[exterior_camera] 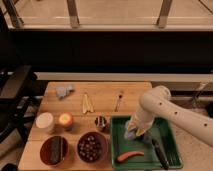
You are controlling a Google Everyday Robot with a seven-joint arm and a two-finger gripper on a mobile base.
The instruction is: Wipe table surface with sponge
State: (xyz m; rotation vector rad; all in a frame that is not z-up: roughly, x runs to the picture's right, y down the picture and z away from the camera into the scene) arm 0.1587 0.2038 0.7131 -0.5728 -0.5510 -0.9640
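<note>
My white arm reaches from the right down into the green tray (pixel 170 132) at the table's front right. My gripper (pixel 134 131) hangs low over the tray's left half. A small bluish-grey piece (pixel 131 135) shows right under it, perhaps the sponge; I cannot tell whether it is held. The wooden table (pixel 105 90) stretches to the left of the tray.
In the tray lie an orange-red stick (pixel 131 156) and a black utensil (pixel 160 152). On the table are a grey lump (pixel 64 91), pale yellow sticks (pixel 87 102), a fork (pixel 119 100), a white cup (pixel 45 122), an orange cup (pixel 65 119), a metal cup (pixel 101 122) and two dark bowls (pixel 54 150) (pixel 92 146).
</note>
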